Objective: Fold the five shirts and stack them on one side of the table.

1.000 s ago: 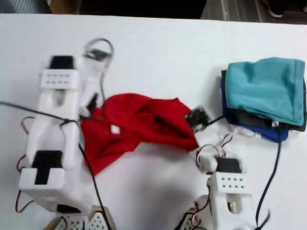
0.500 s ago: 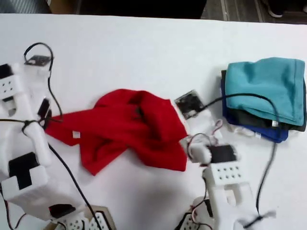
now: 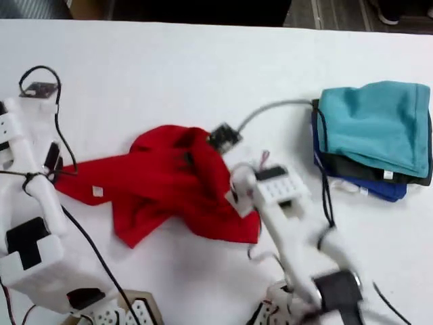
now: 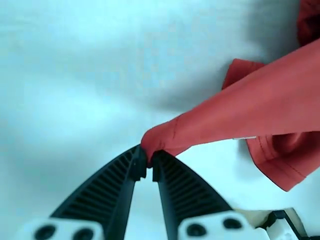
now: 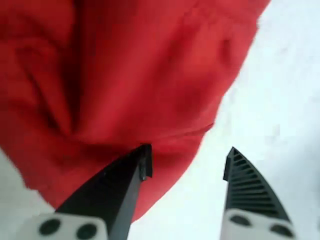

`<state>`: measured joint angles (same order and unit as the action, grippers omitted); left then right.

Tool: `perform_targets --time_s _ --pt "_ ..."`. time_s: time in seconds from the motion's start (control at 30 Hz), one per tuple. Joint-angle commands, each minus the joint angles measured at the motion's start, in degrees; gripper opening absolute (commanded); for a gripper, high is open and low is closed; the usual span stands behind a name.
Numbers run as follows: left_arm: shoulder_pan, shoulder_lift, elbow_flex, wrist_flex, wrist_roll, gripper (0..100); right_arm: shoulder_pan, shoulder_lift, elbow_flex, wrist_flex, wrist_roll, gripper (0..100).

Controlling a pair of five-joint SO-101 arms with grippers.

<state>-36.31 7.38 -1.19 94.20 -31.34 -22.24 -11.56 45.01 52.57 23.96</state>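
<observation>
- Progress first: a stack (image 3: 373, 132) of folded shirts sits on the right arm's side of the table (image 3: 223, 68). It has teal on top, with a dark layer and a blue one under it. I judge that part done.
- The red shirt (image 3: 169, 183) lies crumpled at mid-table, well apart from the stack and not yet folded. This looks like the spreading-out step, so its fold and its move to the stack are both left.
- The left gripper (image 4: 148, 162) is clamped on a tip of the red shirt. The cloth runs taut from there towards the bulk of the shirt.
- The right gripper (image 5: 189, 155) hangs over the shirt's opposite edge with its fingers wide apart, holding nothing. One finger is above cloth, the other above bare table.
- The count is uncertain. Only three colours show in the stack, and the task names five shirts. A fourth may be buried among the layers, but I cannot tell.
- Whether the pinched tip is a sleeve or a hem corner is unclear.
- In the high view the right arm covers part of the shirt's near edge, and the left arm covers the pinch point.
- Whether the right gripper touches the cloth cannot be made out.
</observation>
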Motion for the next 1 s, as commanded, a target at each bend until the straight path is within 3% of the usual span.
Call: perform_targets --time_s 0.0,0.23,0.5,0.83,0.97 --pt "-0.88 -0.88 -3.56 0.0 -0.62 3 0.66 11.74 -17.67 4.97 -0.44 23.7" --pt "-2.73 -0.7 -4.88 -0.44 -0.44 3 0.48 27.38 -39.38 12.09 -0.53 23.7" --pt "-2.73 -0.7 -4.53 -0.53 -0.44 3 0.04 32.84 -44.92 16.57 -0.53 23.4" --pt "0.26 -0.53 -4.62 -0.62 -0.35 3 -1.8 12.88 -44.66 31.08 -0.53 23.5" --pt "0.53 -0.53 -4.35 -4.13 0.7 3 -5.32 7.78 -37.63 33.89 -0.53 23.5"
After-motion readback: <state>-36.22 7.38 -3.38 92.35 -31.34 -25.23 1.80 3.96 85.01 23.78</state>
